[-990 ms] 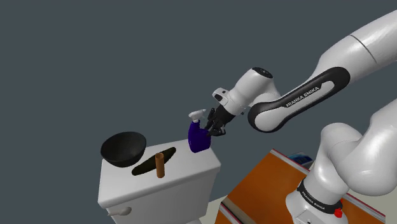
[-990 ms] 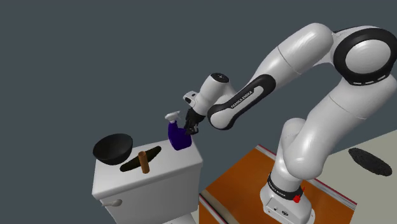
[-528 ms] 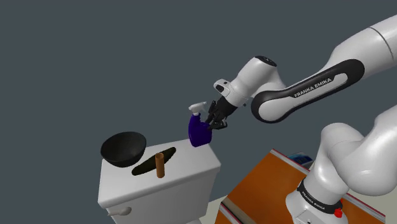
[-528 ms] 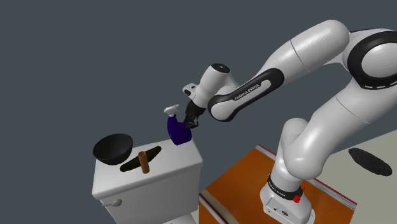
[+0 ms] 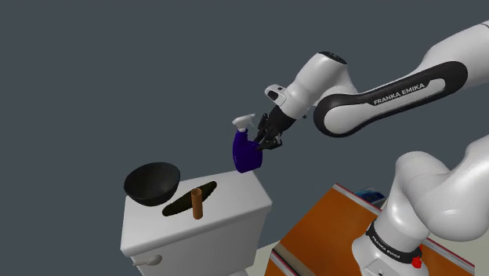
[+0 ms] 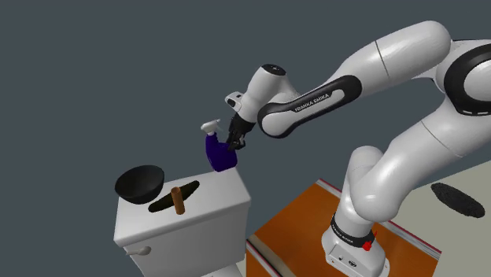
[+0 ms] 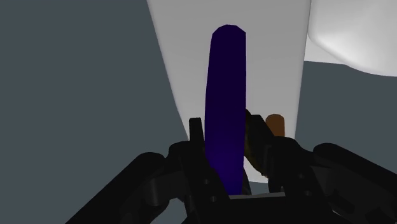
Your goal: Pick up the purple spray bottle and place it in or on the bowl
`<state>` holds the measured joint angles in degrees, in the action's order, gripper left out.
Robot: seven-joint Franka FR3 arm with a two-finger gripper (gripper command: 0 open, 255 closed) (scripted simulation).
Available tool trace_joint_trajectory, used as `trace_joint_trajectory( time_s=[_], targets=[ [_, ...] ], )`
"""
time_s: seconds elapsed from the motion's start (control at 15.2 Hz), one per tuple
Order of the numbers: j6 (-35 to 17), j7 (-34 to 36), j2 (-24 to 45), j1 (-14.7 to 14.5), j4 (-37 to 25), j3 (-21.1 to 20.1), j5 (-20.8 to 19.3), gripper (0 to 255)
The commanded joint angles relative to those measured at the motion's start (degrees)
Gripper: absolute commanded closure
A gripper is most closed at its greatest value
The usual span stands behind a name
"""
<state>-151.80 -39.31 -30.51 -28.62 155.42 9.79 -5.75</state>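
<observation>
The fingers (image 7: 196,143) were clamped on the purple spray bottle (image 5: 247,153) above the tank (image 5: 235,200). Best carried upright over to the bowl (image 5: 152,182).

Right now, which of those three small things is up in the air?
The purple spray bottle: the black gripper clasps it above the white tank, while the black bowl and the brown peg rest on its top.

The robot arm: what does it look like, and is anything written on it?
The arm is smooth, rounded white segments with dark joints. One dark band carries white lettering, FRANKA EMIKA. The two-fingered claw is all black. A small red button sits near the base.
</observation>
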Motion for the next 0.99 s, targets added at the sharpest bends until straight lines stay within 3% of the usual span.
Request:
trace_joint_trajectory(
  time_s=[0.0, 0.4, 0.92],
  targets=[
    [2.14, 0.01, -1.07, 0.02, -1.07, -0.15, 0.04, 255],
    [7.04, 0.06, -3.07, -0.03, -3.97, -0.54, 0.21, 255],
    [4.16, 5.55, 14.72, -2.75, -18.65, -4.43, 1.44, 255]
  ],
)
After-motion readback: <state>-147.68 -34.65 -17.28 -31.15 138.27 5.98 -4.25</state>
